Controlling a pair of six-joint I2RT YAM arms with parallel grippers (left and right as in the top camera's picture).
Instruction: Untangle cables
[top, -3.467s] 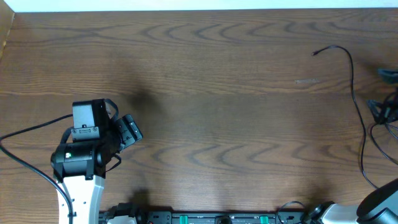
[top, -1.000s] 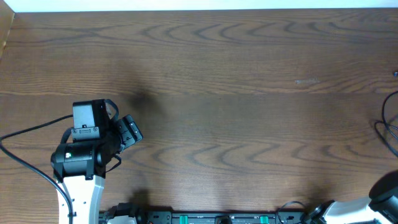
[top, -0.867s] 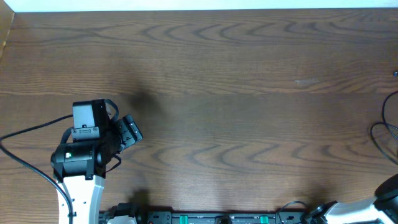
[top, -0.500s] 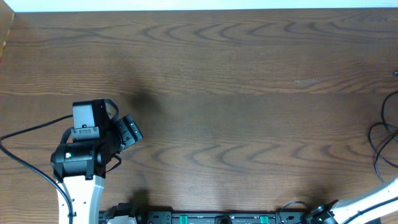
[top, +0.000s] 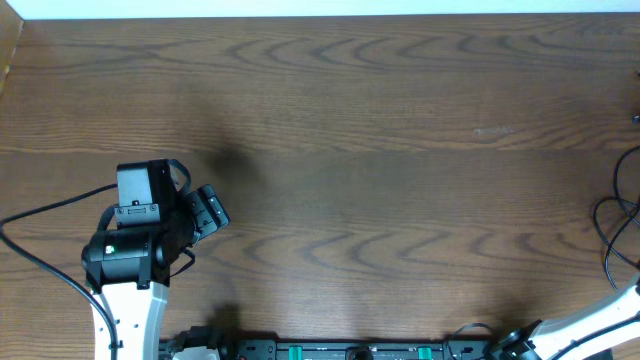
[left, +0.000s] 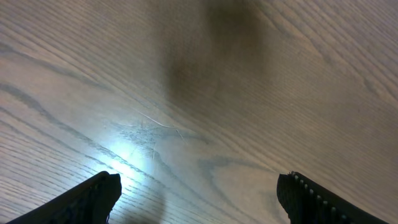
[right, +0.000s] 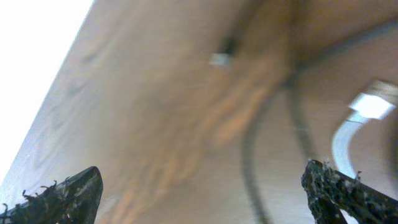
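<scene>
Thin black cables (top: 612, 228) lie in loops at the far right edge of the table in the overhead view, partly cut off by the frame. In the blurred right wrist view a dark cable (right: 249, 155) curves over the wood, with a white cord (right: 348, 134) at the right and a small plug end (right: 225, 51) above. My right gripper (right: 202, 193) is open above them and holds nothing. My left gripper (top: 208, 210) rests at the left of the table, open and empty, over bare wood (left: 199, 124).
The left arm's own thick black lead (top: 40, 215) runs off the left edge. The right arm's white link (top: 600, 315) shows at the bottom right corner. A rail with green clips (top: 350, 350) lines the front edge.
The black cable that reached up the right side of the table has been drawn off to the right edge. The right arm has swung further out of the overhead view. The left arm is unmoved.
</scene>
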